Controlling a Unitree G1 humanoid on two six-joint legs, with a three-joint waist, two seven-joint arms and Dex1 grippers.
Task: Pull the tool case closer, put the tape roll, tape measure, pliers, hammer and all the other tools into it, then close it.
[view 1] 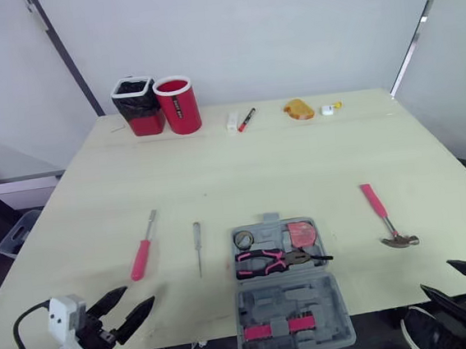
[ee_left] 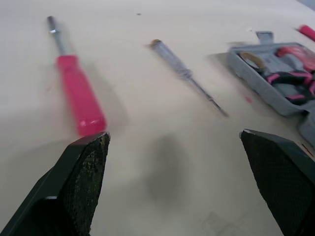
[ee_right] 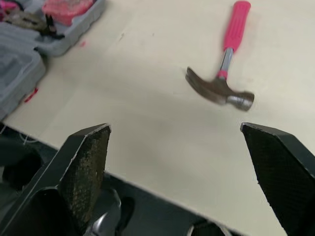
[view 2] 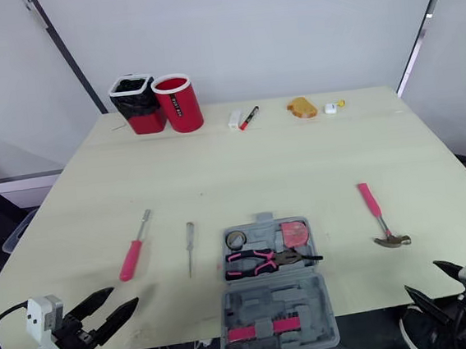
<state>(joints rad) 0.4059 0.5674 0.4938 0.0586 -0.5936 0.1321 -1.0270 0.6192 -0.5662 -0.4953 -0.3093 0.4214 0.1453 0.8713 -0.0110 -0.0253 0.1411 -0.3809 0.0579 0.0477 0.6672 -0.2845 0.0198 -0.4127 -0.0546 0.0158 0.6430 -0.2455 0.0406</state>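
Hovering low at the near edge of the table [view 1: 216, 172], the left gripper [view 1: 137, 296] and the right gripper [view 1: 437, 275] both have their black fingers spread wide and hold nothing. To me that looks like readiness to pick something up. Between them lies the tool case [view 1: 291, 305], open and flat, its nearer half seeming to hang a little over the table's edge. It sits close enough that I would judge the pulling done and the loading under way. In its farther half sit the pliers [view 1: 278, 261], a round thing I take for the tape roll [view 1: 244, 239], and a pink piece [view 1: 302, 235] that may be the tape measure, each in its own moulded recess. Out on the bare wood, the hammer [view 1: 388, 219] lies to the case's right, nearest the right gripper. On the left, a red-handled screwdriver [view 1: 144, 251] and a slim screwdriver [view 1: 198, 247] lie lengthwise toward the left gripper, handy for a grasp across the shaft. Far back by the wall stand a black bin [view 1: 135, 105] and a red cup [view 1: 178, 105], touching, with a marker [view 1: 247, 119] further along, well apart from the work.
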